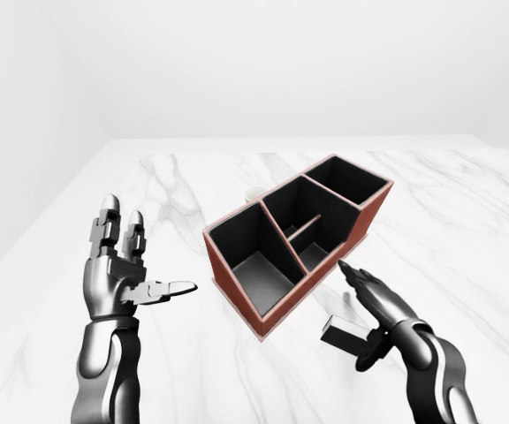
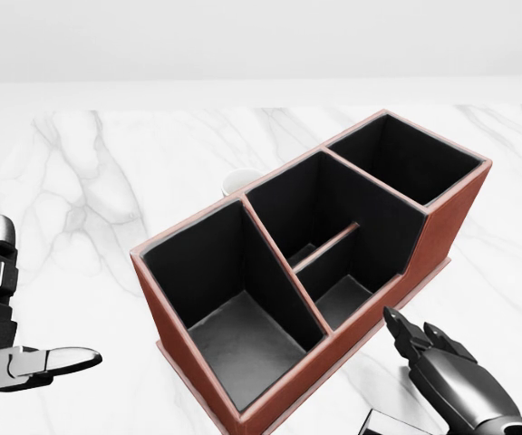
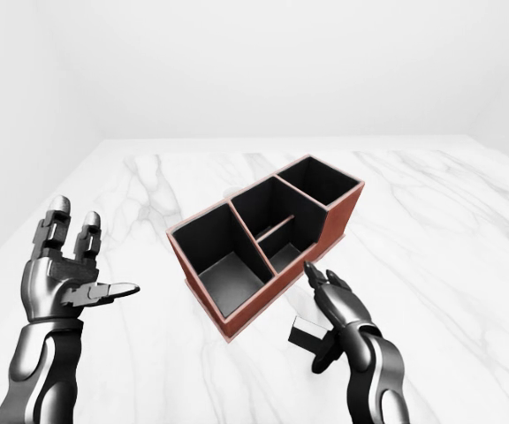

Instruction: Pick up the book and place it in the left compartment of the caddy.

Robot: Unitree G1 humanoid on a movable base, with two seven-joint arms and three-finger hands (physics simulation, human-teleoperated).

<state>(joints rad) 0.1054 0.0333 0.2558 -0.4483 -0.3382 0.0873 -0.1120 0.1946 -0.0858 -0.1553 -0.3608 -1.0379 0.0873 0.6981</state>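
A white marble table point(image 1: 467, 221) carries the red caddy point(image 1: 295, 238), with a white cup point(image 2: 236, 183) just behind it.

A small white thing point(image 2: 239, 182) peeks out behind the caddy point(image 2: 442, 227), and the caddy's wall hides most of it, so I cannot tell what it is. The right robot hand point(image 1: 374, 305) covers part of a white book point(image 1: 341, 333) with black edges. In the head view, the bottom edge cuts off that book.

Your caddy point(image 1: 299, 240) is a red-brown box with black-lined compartments, sitting upright and askew on the marble bench point(image 1: 467, 221). Its left compartment point(image 2: 229, 317) is empty. The white book point(image 1: 341, 333) with black edges lies just right of the caddy's near end, partly hidden.
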